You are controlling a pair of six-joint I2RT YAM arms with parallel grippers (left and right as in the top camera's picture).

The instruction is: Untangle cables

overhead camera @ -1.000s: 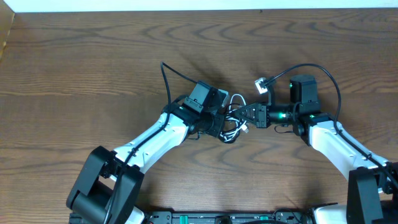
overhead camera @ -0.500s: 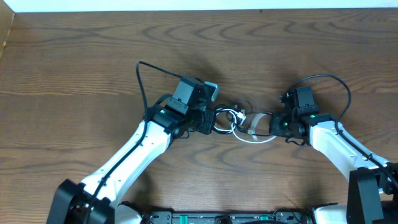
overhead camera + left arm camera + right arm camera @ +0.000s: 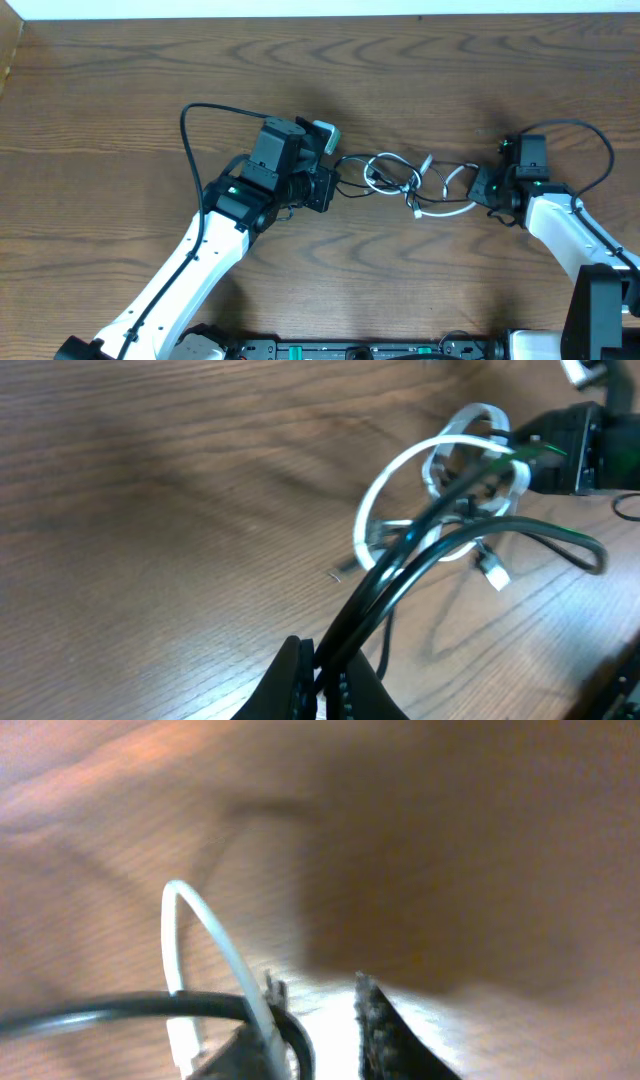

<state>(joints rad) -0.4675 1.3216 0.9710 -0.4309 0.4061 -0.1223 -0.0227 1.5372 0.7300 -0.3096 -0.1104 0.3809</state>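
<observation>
Desk (image 3: 120, 90): brown wood grain, smooth, low satin sheen. White cable (image 3: 375, 510): smooth plastic sheath, slightly glossy. Black cable (image 3: 400, 575): smooth, glossy sheath with light streaks. Arm shells (image 3: 200, 265): white glossy plastic; wrist housings (image 3: 275, 150): matt black. Right gripper (image 3: 320, 1020) pad (image 3: 385, 1030): black, rough-grained

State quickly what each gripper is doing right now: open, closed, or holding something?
Left gripper: closed on the black cable.
Right gripper: cannot be told; view blurred.
</observation>
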